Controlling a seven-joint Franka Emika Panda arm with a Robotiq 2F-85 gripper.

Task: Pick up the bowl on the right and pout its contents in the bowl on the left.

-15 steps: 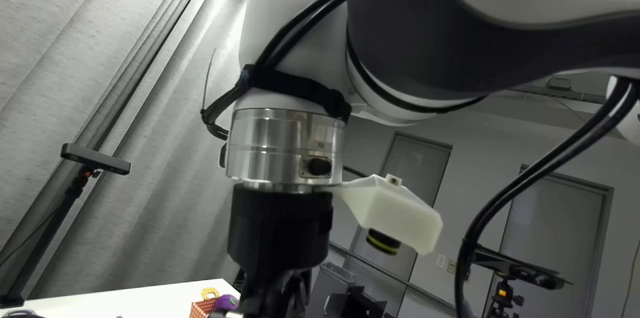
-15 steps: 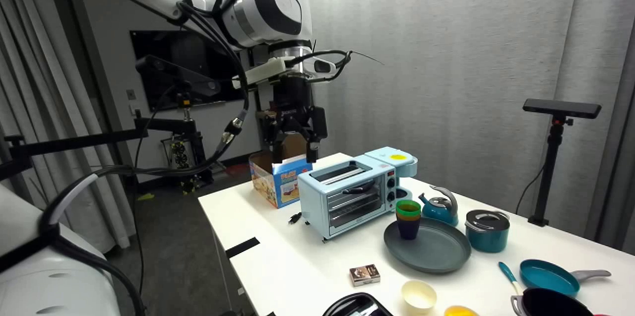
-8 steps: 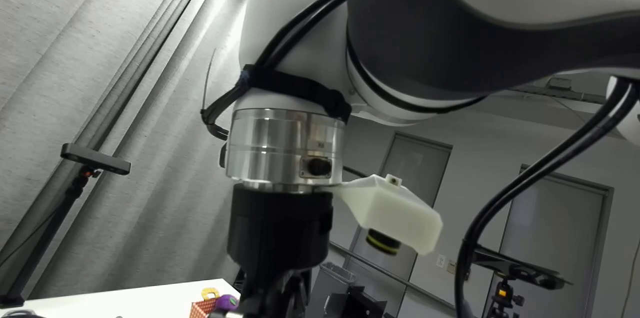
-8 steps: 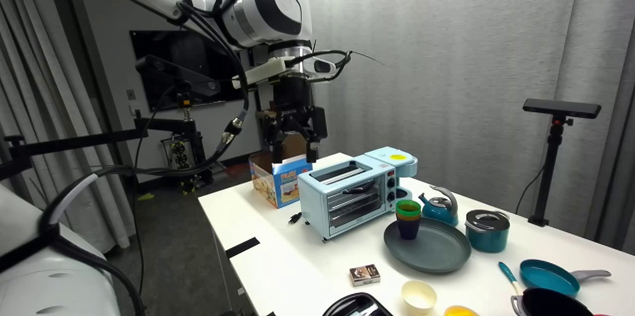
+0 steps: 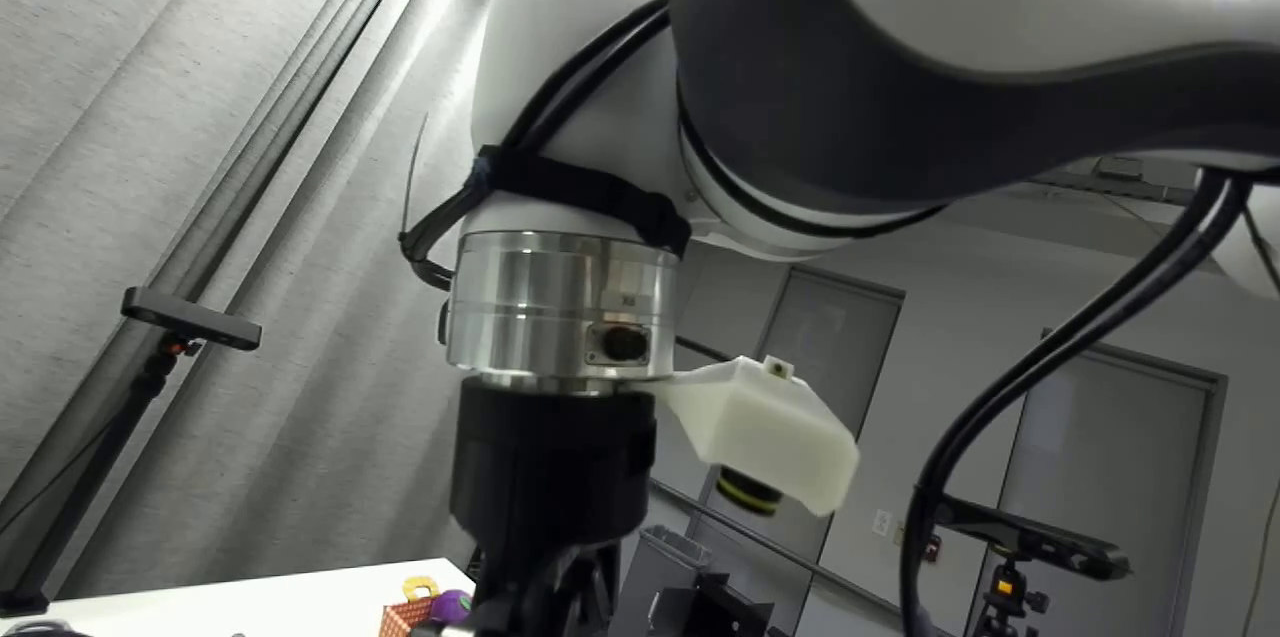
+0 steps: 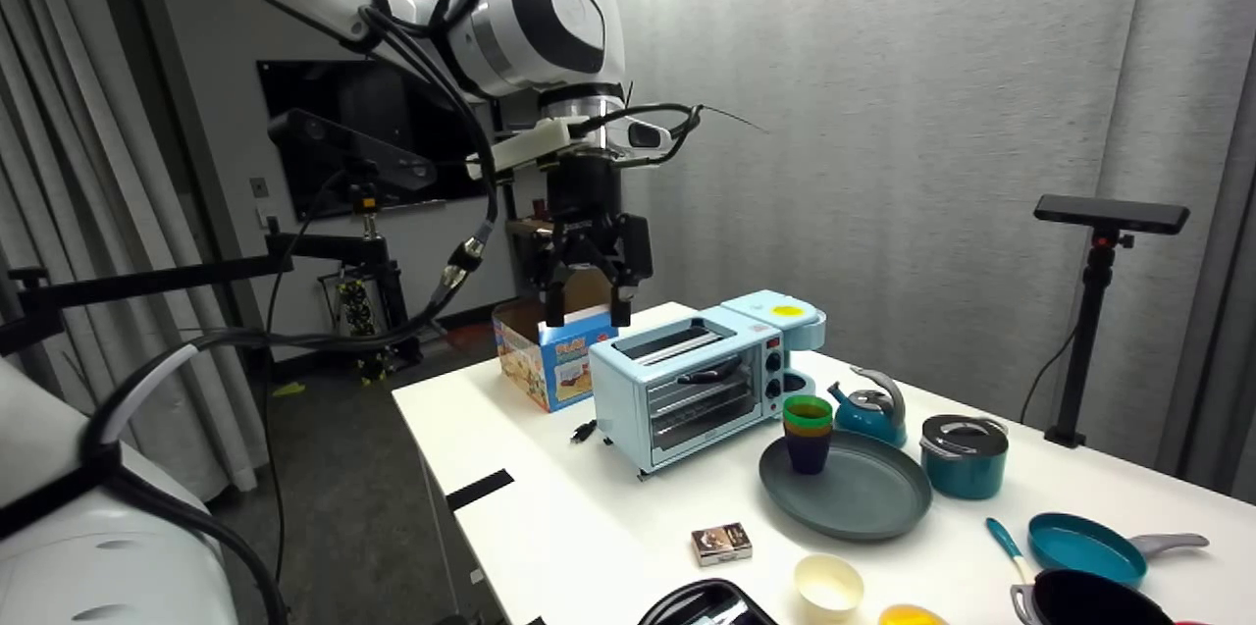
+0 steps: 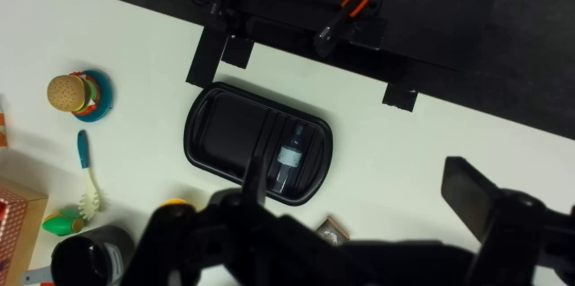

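Observation:
A cream bowl [image 6: 828,586] stands near the front of the white table in an exterior view. To its right there, a yellow bowl [image 6: 911,615] is cut by the frame's lower edge. What either holds I cannot tell. My gripper [image 6: 588,311] hangs high above the table, in front of a cardboard box and well away from both bowls. Its fingers stand wide apart in the wrist view, with nothing held between them. A yellow sliver [image 7: 178,202] peeks out beside the left finger there; the cream bowl does not show in that view.
Around the bowls are a black tray [image 7: 224,131] holding a bottle, a small box [image 6: 721,544], a grey plate [image 6: 873,507] bearing stacked cups, and a black pot [image 6: 1089,600]. A blue toaster oven [image 6: 687,390] and a cardboard box [image 6: 549,360] stand farther back.
Between half a second ago and now, the arm has shifted slightly right and down in the view with the bowls. The gripper has stayed open; the objects have not moved.

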